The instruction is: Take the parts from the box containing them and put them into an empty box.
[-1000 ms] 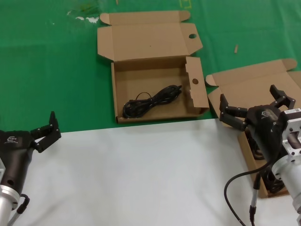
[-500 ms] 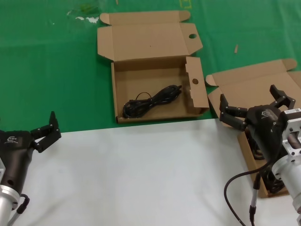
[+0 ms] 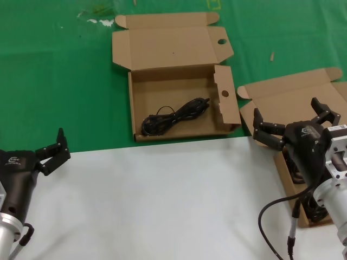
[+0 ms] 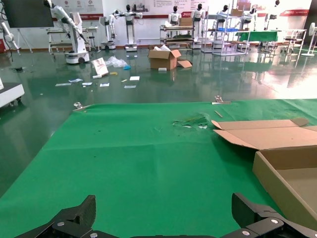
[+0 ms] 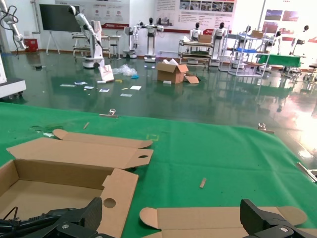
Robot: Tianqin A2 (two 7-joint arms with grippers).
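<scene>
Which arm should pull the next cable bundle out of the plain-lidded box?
Right. The open right gripper hangs over the plain-lidded brown cardboard box holding black cable bundles; the left gripper sits far across.

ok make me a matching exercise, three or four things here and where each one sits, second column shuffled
Things:
1. cable bundle
2. left gripper
3. right gripper
4. plain-lidded box

Places:
A. over the plain-lidded box, fingers spread
B. on the white surface at the right edge
C. lying inside the box with punched holes
D. at the near left, by the edge of the white surface

Pairs: 1-C, 2-D, 3-A, 4-B
</scene>
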